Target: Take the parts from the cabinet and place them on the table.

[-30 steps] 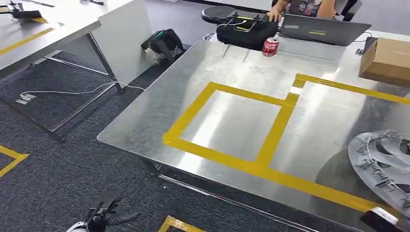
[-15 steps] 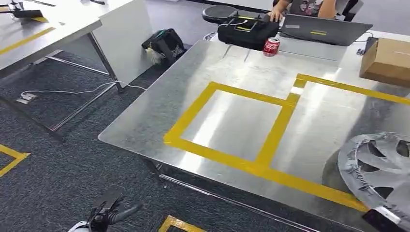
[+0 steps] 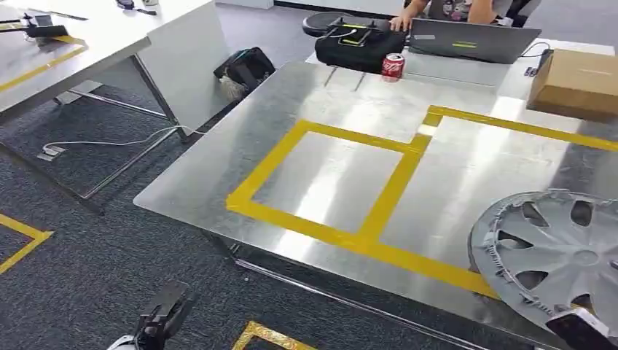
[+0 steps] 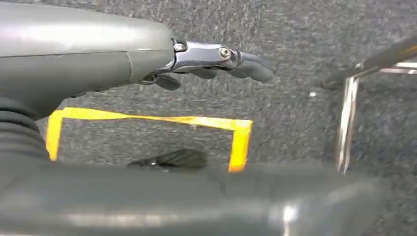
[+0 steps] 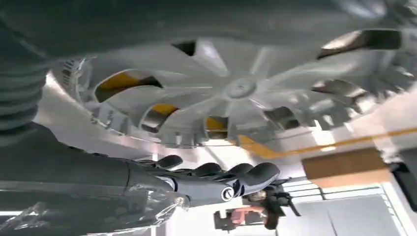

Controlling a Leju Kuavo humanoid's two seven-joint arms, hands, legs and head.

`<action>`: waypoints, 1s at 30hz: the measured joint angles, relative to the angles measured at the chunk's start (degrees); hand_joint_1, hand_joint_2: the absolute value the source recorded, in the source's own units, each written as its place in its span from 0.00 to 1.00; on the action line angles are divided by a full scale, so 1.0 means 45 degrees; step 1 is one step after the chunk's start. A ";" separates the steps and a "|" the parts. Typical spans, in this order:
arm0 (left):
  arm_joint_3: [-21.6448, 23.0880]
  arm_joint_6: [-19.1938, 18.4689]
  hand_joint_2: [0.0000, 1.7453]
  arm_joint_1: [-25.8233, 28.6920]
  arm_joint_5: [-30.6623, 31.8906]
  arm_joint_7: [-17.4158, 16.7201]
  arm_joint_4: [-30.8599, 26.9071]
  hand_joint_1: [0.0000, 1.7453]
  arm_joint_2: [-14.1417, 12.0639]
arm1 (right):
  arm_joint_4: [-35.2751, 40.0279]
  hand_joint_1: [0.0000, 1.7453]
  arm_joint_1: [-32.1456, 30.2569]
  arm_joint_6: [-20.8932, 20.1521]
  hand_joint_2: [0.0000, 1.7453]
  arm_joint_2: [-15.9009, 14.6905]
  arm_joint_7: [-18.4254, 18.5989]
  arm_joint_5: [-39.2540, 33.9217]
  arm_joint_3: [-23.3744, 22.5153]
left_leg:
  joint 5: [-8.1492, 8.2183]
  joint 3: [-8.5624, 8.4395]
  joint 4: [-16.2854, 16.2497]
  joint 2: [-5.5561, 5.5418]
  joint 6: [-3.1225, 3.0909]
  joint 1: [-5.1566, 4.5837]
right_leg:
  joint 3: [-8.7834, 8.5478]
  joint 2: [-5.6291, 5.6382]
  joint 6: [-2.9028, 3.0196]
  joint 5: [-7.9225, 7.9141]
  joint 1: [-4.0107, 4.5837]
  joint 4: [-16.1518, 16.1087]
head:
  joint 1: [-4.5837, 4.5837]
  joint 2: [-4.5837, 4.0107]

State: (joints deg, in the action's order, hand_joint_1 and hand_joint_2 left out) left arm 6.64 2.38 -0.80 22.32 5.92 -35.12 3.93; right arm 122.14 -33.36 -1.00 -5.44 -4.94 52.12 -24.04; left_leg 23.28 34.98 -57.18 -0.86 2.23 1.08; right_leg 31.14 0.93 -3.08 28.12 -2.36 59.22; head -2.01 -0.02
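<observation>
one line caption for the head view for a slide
Grey hubcap carried over the steel table with yellow tape squares, left hand hanging low.

Bright, even overhead light. The metal table (image 3: 350, 182) throws white glare toward twelve o'clock — reflections streak its sheen. Head view sharp; both wrist views soft — the hubcap (image 5: 236, 93) close and blurred, near casing defocused.

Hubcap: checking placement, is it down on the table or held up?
Cannot tell. The hubcap is over the table by the right hand; contact isn't visible.
</observation>
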 joint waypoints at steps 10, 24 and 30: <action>-0.0170 -0.0195 0.00 -0.0137 -0.0054 0.0423 0.0189 0.00 0.0049 | 0.0971 0.00 -0.0324 0.1536 0.00 0.0481 -0.0252 -0.0450 0.1224 | 0.1578 -0.1648 -0.0029 0.1030 -0.0437 -0.0269 | 0.1176 -0.0379 0.0245 -0.0968 0.0378 0.0026 | 0.0049 0.0000; -0.0743 -0.0403 0.00 0.0119 -0.0330 0.1292 0.0189 0.00 0.0102 | 0.1738 0.00 -0.1474 0.6160 0.00 0.0189 0.0885 0.0312 0.4935 | -0.0240 0.0205 0.0259 -0.0609 -0.0842 -0.0506 | 0.0005 0.0055 0.0170 0.0419 0.0590 0.1469 | 0.0053 0.0005; -0.1283 0.0111 0.00 0.0451 -0.0427 0.1491 0.0199 0.00 0.0024 | 0.1565 0.00 -0.1988 0.7832 0.00 -0.0179 0.1086 -0.2017 0.6177 | -0.1015 0.0516 0.0357 -0.1444 -0.0341 -0.0442 | -0.1193 0.0448 0.0679 0.0571 0.0600 -0.0807 | 0.0049 0.0005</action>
State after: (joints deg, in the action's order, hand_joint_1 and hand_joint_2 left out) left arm 0.87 2.88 1.23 20.39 12.63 -34.23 4.04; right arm 129.18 -42.31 34.24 -6.25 -0.06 43.05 3.75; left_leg 18.72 37.31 -55.57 -7.36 0.70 -0.91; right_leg 25.77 2.95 -0.03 30.69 0.34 55.59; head -1.79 0.00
